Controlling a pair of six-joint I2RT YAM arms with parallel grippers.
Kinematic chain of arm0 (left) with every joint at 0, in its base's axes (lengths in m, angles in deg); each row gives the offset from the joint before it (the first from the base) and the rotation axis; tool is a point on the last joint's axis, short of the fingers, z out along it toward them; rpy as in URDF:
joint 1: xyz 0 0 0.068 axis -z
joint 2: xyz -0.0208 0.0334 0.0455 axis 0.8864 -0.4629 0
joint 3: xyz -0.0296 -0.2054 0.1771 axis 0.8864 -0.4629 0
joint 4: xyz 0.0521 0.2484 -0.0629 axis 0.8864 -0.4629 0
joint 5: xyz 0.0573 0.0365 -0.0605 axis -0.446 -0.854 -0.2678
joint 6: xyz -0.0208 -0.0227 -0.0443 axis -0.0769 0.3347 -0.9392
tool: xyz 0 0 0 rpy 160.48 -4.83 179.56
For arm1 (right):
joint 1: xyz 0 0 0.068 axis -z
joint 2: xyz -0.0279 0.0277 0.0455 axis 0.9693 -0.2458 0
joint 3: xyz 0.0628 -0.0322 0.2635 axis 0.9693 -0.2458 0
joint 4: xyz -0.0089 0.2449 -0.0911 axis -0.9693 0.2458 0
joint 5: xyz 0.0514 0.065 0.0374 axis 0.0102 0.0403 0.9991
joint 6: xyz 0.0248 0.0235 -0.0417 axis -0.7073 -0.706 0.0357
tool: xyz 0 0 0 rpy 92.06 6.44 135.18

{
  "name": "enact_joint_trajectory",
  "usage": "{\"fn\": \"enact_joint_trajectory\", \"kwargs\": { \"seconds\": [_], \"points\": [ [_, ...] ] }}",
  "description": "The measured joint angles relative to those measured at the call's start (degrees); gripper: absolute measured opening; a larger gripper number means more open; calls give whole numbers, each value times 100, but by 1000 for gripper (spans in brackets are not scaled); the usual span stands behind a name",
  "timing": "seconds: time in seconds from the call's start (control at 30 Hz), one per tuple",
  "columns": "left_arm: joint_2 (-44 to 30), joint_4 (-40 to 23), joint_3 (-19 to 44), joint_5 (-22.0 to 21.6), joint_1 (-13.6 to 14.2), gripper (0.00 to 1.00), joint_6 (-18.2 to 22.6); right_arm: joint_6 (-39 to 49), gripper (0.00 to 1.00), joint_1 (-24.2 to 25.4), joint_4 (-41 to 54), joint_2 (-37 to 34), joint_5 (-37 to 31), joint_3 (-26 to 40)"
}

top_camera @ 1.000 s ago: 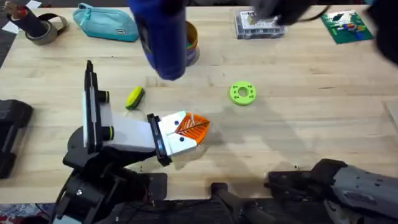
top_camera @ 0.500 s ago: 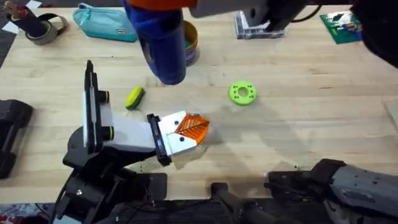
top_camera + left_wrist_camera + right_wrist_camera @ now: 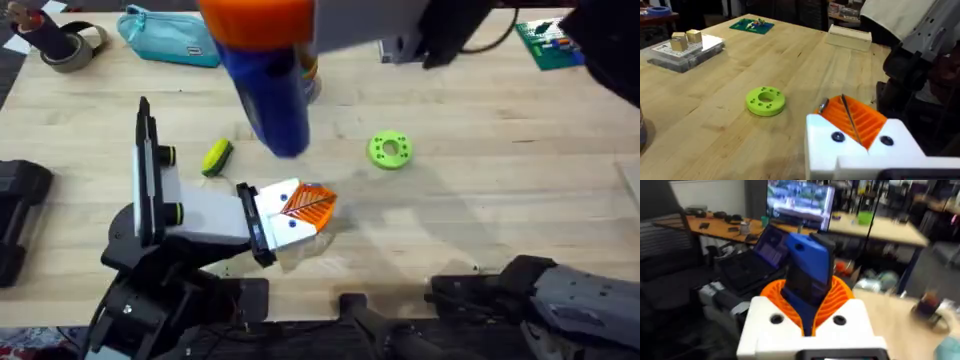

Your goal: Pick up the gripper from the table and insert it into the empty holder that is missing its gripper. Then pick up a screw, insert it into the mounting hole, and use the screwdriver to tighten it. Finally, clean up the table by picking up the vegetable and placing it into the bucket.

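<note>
Overhead, my right gripper (image 3: 258,18) rides high under the camera, clamped round the blue screwdriver (image 3: 272,95), whose tip hangs above the table (image 3: 480,200) between the vegetable (image 3: 216,157) and the green disc (image 3: 390,150). The gripper (image 3: 308,204), orange wedge on its white base, sits against the black plate of the holder (image 3: 254,222), so I judge the step in hand to be driving the screw. The tool hangs beyond the holder and must come toward me and down. The bucket (image 3: 310,72) peeks out behind the screwdriver, and the vegetable lies on the wood just beyond the holder.

Next, the left wrist view: my left gripper (image 3: 852,120) shows its orange pads meeting on a thin dark seam, closed on nothing I can see. Two dark holes mark the white base. I cannot tell whether a screw sits in either, nor what the small metal piece (image 3: 823,105) beside the orange is. I should settle that first, then square the bit to the hole, descend slowly and press lightly before spinning.

Lastly, the right wrist view: both orange pads hug the blue body near its middle. The hold looks centred, so the tool should stay upright if I keep my wrist level.
</note>
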Motion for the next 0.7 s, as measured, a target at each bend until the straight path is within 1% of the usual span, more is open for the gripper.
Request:
{"fn": "enact_joint_trajectory", "kwargs": {
  "seconds": [0.1, 0.17, 0.3, 0.5, 0.7],
  "points": [
    [0, -1, 0, 0, 0, 13, 1, 182, 63, 14, 863, 1, 2, -1],
    [0, 0, 0, 0, 0, 13, 0, 413, 63, 41, 1239, -8, 2, -11],
    [0, 1, 0, 0, 0, 13, 1, 755, 63, 112, 1288, -13, -1, -12],
    [0, 1, 0, 0, 0, 13, 1, 1031, 64, 122, 1278, -13, -2, -12],
    [0, 1, 0, 0, 0, 13, 1, 1061, 64, 122, 1279, -13, -2, -12]
  ]
}}
